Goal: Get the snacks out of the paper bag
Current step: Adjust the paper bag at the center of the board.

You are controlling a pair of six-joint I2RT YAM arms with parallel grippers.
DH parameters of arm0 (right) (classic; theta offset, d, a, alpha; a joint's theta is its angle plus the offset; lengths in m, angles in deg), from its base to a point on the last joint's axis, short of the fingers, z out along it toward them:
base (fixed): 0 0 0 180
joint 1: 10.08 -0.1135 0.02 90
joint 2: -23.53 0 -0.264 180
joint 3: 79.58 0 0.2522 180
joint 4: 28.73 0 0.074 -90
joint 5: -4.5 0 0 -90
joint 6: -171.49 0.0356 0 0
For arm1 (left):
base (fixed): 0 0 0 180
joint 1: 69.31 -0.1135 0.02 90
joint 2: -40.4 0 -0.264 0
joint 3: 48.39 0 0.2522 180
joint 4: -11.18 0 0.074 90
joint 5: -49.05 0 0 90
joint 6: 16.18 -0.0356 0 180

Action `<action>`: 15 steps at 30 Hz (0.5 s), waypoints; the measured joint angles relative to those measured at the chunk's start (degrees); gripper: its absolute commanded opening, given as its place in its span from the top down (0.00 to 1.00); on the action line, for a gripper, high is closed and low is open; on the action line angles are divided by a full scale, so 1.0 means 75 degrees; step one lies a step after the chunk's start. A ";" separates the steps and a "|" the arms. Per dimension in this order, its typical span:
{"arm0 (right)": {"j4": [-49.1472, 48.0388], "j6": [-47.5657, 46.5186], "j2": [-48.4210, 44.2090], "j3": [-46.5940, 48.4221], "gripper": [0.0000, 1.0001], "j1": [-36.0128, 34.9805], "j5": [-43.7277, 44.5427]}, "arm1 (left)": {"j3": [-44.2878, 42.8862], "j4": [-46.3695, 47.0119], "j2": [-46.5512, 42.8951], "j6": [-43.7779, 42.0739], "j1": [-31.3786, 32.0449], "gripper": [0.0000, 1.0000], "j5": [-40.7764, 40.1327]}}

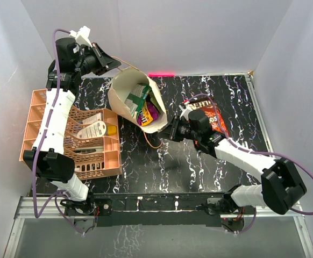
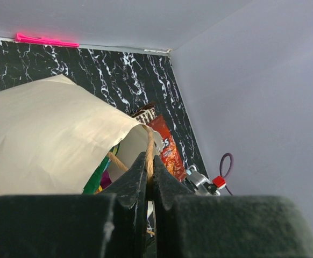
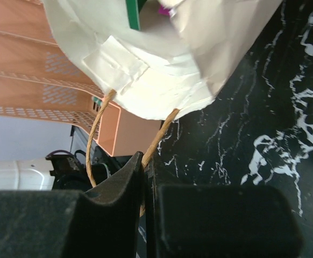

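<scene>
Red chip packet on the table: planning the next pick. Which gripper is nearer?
Right. The right gripper holds a bag handle just left of the packet; the left gripper grips the other handle beyond the paper bag.

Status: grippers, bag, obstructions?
Left gripper shut on far handle, right gripper on near handle. Paper bag mouth open, snacks inside. Red chip packet already out. Orange basket close beside bag.

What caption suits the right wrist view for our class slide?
Right fingers pinch the paper bag by its looped handle, beside the orange basket on the marbled table.
</scene>
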 measured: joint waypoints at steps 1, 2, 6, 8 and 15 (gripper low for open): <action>0.0259 -0.0125 -0.0090 0.0020 0.92 0.0000 0.0119 | 0.0009 0.0096 0.0000 0.0087 0.0003 1.00 -0.0006; 0.0358 -0.0172 -0.0163 0.0038 0.92 0.0000 0.0160 | 0.0012 0.0163 0.0000 0.0169 0.0003 1.00 -0.0006; 0.0877 -0.0434 -0.0259 0.0303 0.91 -0.0009 0.0224 | 0.0012 0.0358 0.0044 0.0446 0.0003 1.00 0.0000; 0.1003 -0.0498 -0.0259 0.0431 0.86 -0.0006 0.0227 | 0.0012 0.0393 0.0102 0.0507 0.0003 1.00 0.0006; 0.1513 -0.0702 -0.0277 0.0592 0.63 -0.0006 0.0388 | 0.0009 0.0510 0.0277 0.0644 0.0003 1.00 0.0061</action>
